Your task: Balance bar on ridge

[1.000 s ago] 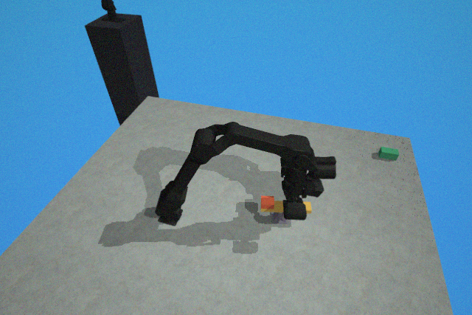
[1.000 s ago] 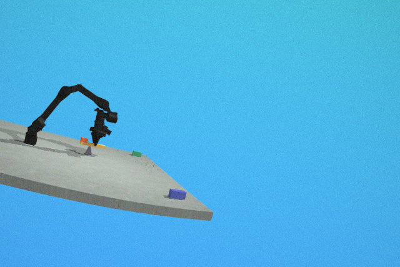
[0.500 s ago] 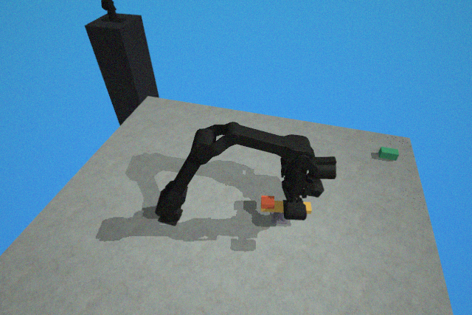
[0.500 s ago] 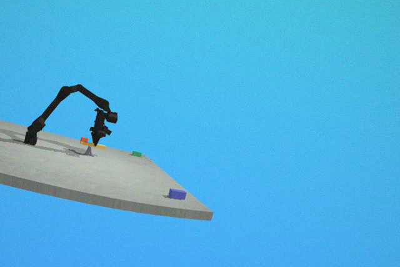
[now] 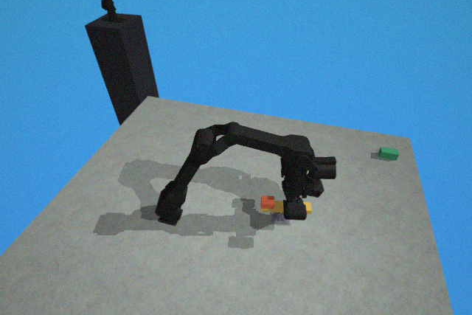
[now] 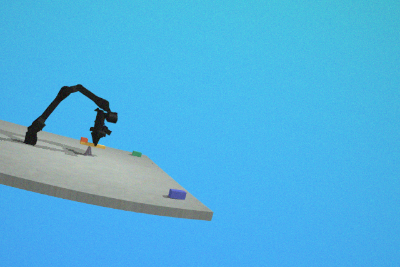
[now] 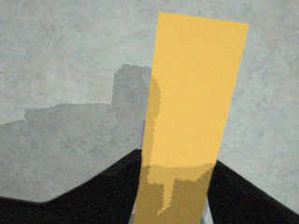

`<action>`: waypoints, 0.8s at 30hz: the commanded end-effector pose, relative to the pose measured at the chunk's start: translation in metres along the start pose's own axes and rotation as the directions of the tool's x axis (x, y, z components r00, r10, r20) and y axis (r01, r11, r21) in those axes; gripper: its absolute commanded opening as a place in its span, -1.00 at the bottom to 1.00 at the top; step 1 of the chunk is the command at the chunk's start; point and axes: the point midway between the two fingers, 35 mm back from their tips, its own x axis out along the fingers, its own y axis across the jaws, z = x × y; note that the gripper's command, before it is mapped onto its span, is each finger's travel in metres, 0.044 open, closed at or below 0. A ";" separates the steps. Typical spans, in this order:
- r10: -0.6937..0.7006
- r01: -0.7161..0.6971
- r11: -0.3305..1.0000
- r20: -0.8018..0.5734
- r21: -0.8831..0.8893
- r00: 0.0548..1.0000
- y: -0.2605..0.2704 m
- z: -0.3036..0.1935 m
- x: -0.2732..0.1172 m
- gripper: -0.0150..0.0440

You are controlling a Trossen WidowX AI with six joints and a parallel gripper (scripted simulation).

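Note:
The yellow bar [image 5: 308, 208] [image 6: 101, 146] [image 7: 196, 84] is off the table, with a red block [image 5: 267, 202] [image 6: 84, 139] on its end nearer the arm's base. My gripper [image 5: 295, 209] [image 6: 95, 144] [image 7: 174, 161] points down and is shut on the bar, on the far side of the ridge from the red block. The purple-grey ridge [image 5: 280, 219] [image 6: 89, 152] stands below the bar, between the red block and my fingers. Its top is at or just under the bar's underside; I cannot tell whether they touch. In the wrist view the bar hides nearly all of the ridge.
A green block [image 5: 388, 153] [image 6: 137, 154] lies near the table's far edge. A blue block [image 6: 177, 194] lies near a table corner in the exterior view. A second dark arm stands on a dark pedestal [image 5: 125, 63] beyond the table [image 5: 190, 277] [image 6: 122, 176].

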 end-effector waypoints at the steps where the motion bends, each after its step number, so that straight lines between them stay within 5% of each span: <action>1: 0.000 0.000 1.000 -0.001 0.000 1.000 0.000 0.000 0.000 -0.49; 16: 0.000 0.000 1.000 -0.001 0.000 1.000 0.000 0.000 0.000 -0.49; 22: 0.000 0.000 1.000 -0.001 0.000 1.000 0.000 0.000 0.000 0.04; 24: 0.000 0.000 1.000 -0.001 0.000 1.000 0.000 0.000 0.000 0.07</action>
